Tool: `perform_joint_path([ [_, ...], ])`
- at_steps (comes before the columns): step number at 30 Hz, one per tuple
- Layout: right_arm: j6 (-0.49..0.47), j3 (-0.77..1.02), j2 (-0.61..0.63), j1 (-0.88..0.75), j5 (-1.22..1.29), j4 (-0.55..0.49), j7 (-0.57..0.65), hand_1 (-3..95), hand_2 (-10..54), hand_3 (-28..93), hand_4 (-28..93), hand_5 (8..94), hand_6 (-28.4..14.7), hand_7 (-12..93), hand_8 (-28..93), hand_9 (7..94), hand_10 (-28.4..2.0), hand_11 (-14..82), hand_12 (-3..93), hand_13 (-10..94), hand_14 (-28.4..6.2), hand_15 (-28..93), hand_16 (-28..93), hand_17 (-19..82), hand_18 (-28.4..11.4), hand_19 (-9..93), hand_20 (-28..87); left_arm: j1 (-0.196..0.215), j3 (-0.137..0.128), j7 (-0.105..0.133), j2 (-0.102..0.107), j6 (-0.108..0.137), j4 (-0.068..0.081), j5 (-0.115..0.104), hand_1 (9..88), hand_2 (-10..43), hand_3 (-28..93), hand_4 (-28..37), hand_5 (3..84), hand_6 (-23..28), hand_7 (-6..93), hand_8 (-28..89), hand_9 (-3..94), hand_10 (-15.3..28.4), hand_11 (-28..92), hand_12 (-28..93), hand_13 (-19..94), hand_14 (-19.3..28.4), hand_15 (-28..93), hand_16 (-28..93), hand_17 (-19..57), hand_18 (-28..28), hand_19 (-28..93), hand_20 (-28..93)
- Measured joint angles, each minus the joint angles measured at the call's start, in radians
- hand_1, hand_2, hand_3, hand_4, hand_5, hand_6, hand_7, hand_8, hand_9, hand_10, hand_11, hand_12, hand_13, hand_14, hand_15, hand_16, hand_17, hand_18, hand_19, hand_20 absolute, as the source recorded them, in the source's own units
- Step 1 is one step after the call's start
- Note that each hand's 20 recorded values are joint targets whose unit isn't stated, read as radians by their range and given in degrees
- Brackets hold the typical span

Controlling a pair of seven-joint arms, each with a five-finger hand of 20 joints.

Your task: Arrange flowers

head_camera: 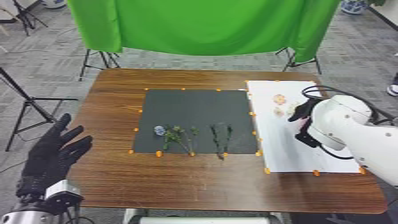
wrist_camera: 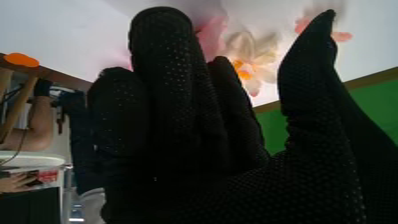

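Right hand (wrist_camera: pixel 182 125): fingers straight, no hold seen. Blossoms (head_camera: pixel 279 99) laid on white sheet (head_camera: pixel 289 161); stems (head_camera: pixel 216 138) on dark mat (head_camera: pixel 195 107) judged outstanding.

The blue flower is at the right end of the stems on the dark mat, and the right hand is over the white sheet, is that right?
Not quite: the head view shows the blue flower at the left end of the stems on the dark mat. The right hand is indeed over the white sheet.
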Motion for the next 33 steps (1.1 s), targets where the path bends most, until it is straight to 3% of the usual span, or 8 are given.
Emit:
perform_joint_path([
  [18, -0.021, -0.019, 0.015, 0.009, -0.057, -0.015, 0.027, 37.7, -2.1, 73, -21, 51.7, -3.8, 11, -9, 76.1, -21.4, 13.9, 13.2, 85, -10.9, 47, 13, 64, -10.8, 93, -13, -0.013, 0.01, 0.002, 0.006, 0.0, 0.006, 0.0, 30.3, 7.3, 63, -19.6, 29.8, 6.6, 7.6, -7, 25.1, 18.1, 23, 12, 20, 27.9, 57, -12, -5.9, 28.4, 58, -8],
  [24, -0.029, -0.016, 0.013, 0.002, -0.021, 0.005, 0.033, 38.4, -2.3, 74, -21, 53.6, -3.8, 11, -9, 74.0, -21.4, 13.9, 13.4, 83, -11.4, 48, 13, 63, -10.8, 93, -15, -0.013, 0.016, 0.012, 0.028, 0.003, 0.007, -0.012, 30.3, 7.3, 63, -19.6, 29.8, 6.7, 7.5, -7, 25.0, 18.1, 22, 12, 20, 28.0, 57, -12, -5.9, 28.4, 58, -8],
  [29, -0.028, -0.012, 0.01, -0.009, -0.015, 0.01, 0.033, 41.4, -2.8, 74, -21, 58.3, -3.4, 13, -9, 72.0, -19.9, 13.9, 13.5, 82, -11.7, 48, 13, 62, -10.5, 93, -18, -0.013, 0.016, 0.01, 0.027, 0.003, 0.008, -0.011, 30.3, 7.4, 63, -19.6, 29.8, 6.7, 7.5, -7, 25.0, 18.0, 23, 11, 20, 28.0, 57, -12, -5.9, 28.4, 58, -8],
  [33, -0.015, -0.014, 0.005, -0.017, -0.014, 0.01, 0.028, 45.5, -4.7, 75, -22, 60.9, -3.1, 15, -10, 72.2, -17.5, 14.1, 13.5, 82, -11.3, 47, 12, 62, -10.3, 93, -20, -0.02, 0.016, -0.003, 0.014, 0.002, 0.008, -0.004, 30.4, 7.5, 62, -19.6, 29.9, 6.8, 7.4, -7, 25.0, 18.0, 23, 12, 20, 28.0, 57, -12, -5.9, 28.4, 58, -8],
])
